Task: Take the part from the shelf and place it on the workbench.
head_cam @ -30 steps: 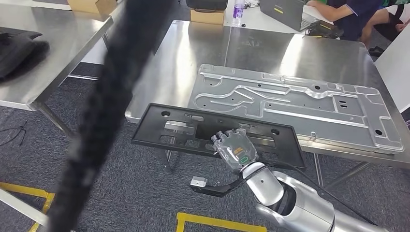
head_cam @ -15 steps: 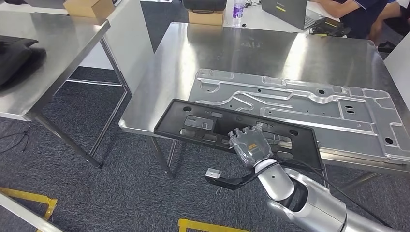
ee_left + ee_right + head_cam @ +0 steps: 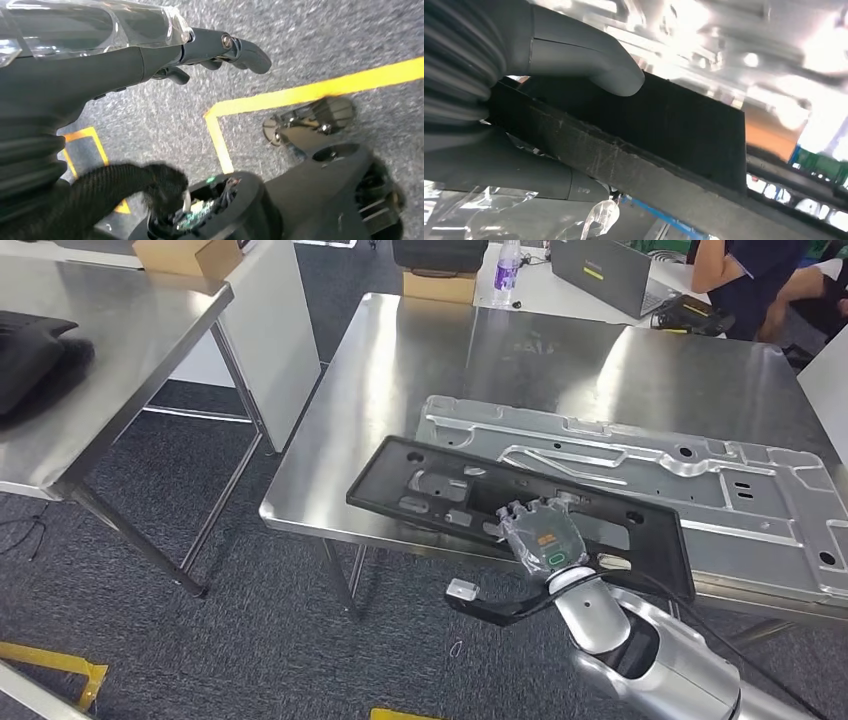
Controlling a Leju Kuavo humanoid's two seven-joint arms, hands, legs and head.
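While the right hand (image 3: 541,537) grips the black plastic part (image 3: 440,490) by its near long edge, thumb over the top face in the right wrist view, the part sits lower centre of the head frame, tilted over the steel table (image 3: 400,370) edge and overlapping the silver metal panel (image 3: 700,480). Left hand (image 3: 150,47) hangs over grey carpet (image 3: 325,40), fingers loosely extended, holding nothing.

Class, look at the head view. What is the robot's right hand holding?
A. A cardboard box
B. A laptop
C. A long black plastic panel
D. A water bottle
C: the right hand grips the near edge of the black panel, which hangs over the front of the steel table, overlapping the silver metal sheet.
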